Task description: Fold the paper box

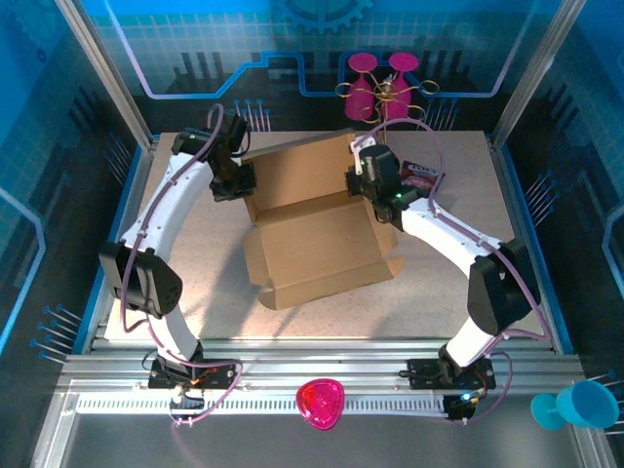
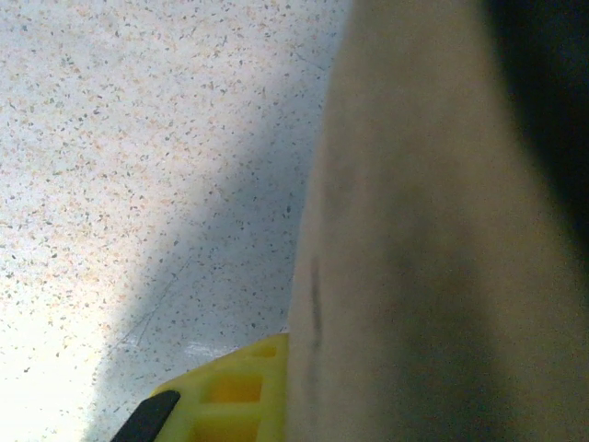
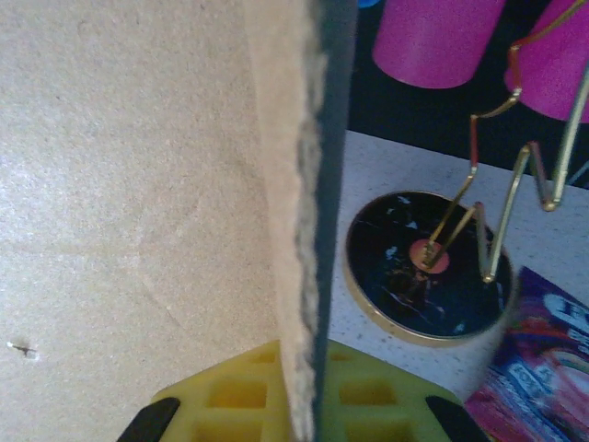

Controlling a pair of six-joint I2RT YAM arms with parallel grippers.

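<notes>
paper box (image 1: 317, 234): plain brown cardboard, above the middle of the tabletop (image 1: 185, 283). Half formed; base is held tilted off the table, rear panel and side walls stand up, front flap sits low and open.
left hand (image 1: 234, 181): at the box's rear-left corner. Jaws closed tight, pinching the left wall. Wrist view has cardboard hard against its yellow pad (image 2: 230, 387).
right hand (image 1: 363, 185): at the box's rear-right corner. Clamped on the right wall, whose raw edge runs between the yellow pads (image 3: 230, 396).
clutter: purple snack bag (image 3: 543, 368) and black disc base (image 3: 423, 267) of a wire stand lie just right of the box, outside it. Pink cups (image 1: 375, 78) stand behind the box.
step: looks like squaring up the side walls, one hand on each.
progress: about midway at a guess; front not closed, nothing tucked.
next move: probably swing both walls inward together with the base kept steady. Pull must be even.
risk: uneven pull could skew or swing the box toward the snack bag.
</notes>
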